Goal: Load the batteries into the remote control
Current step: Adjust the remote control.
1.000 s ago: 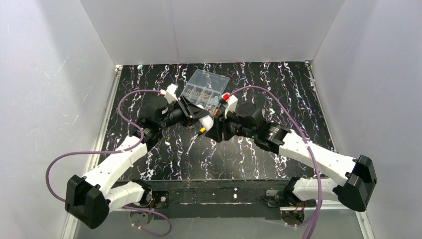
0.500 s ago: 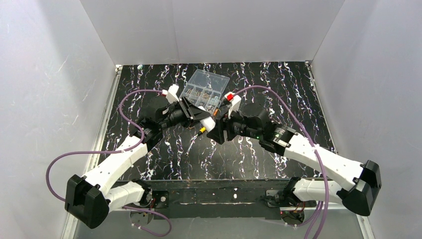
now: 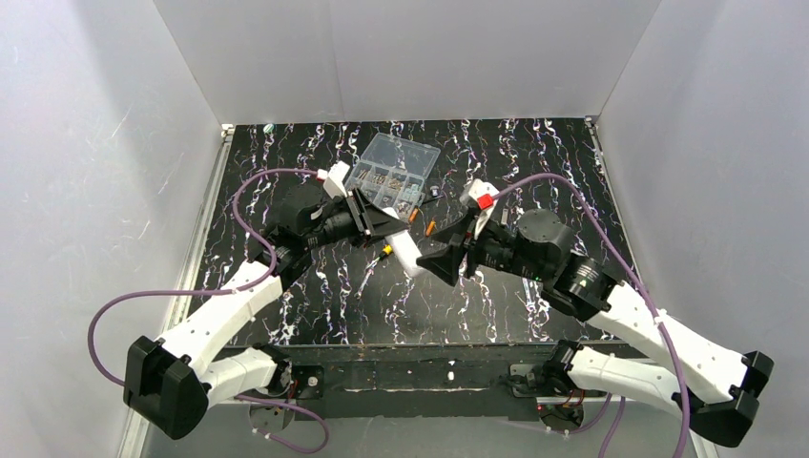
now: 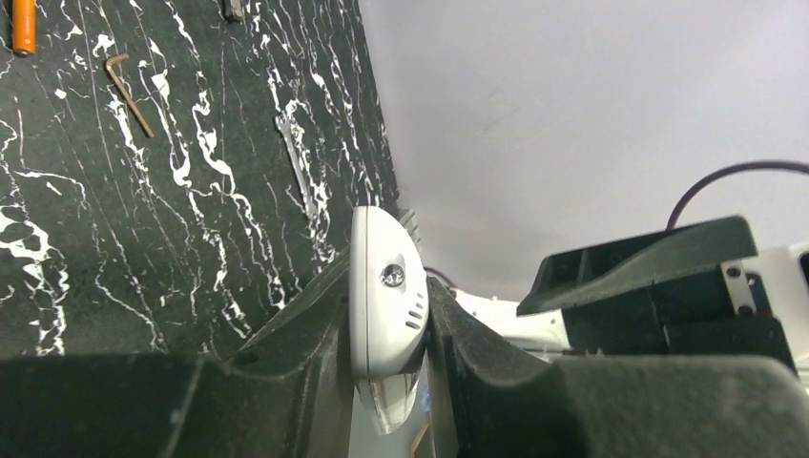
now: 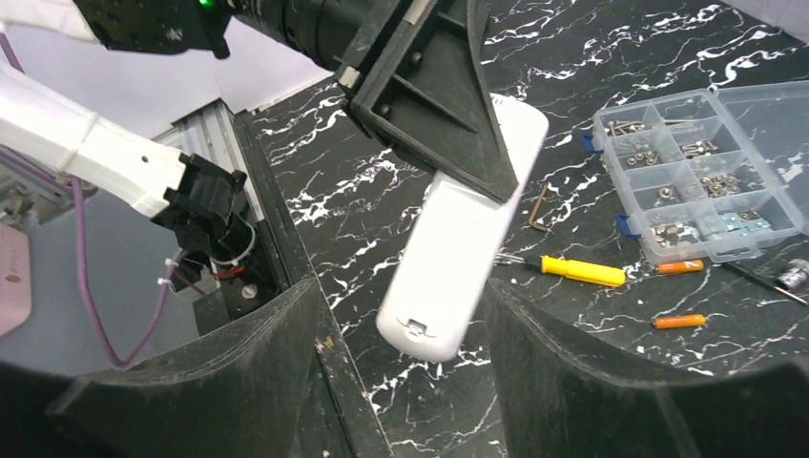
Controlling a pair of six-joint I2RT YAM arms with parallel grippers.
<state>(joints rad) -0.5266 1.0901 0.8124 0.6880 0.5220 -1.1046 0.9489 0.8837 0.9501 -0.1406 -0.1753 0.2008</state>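
My left gripper [image 3: 383, 227] is shut on the remote control [image 3: 406, 252], a white oblong held in the air by one end, tilted down toward the table. In the left wrist view the remote [image 4: 383, 286] is clamped edge-on between the jaws. My right gripper [image 3: 434, 260] is open just right of the remote's free end. In the right wrist view the remote's plain back [image 5: 458, 258] shows, its latch end between the open fingers and touching neither. Two orange batteries [image 3: 413, 216] [image 3: 430, 227] lie on the table; they also show in the right wrist view [image 5: 681, 267] [image 5: 679, 322].
A clear compartmented box [image 3: 393, 169] of small hardware stands behind the grippers. A yellow-handled screwdriver [image 5: 582, 271] lies under the remote. A hex key [image 5: 540, 207] lies beside the screwdriver. A small dark part [image 3: 434, 192] lies right of the box. White walls surround the black marbled table [image 3: 534, 162].
My right arm has drawn back to the right, away from the remote, and swung its elbow outward. My left gripper still holds the remote in about the same place.
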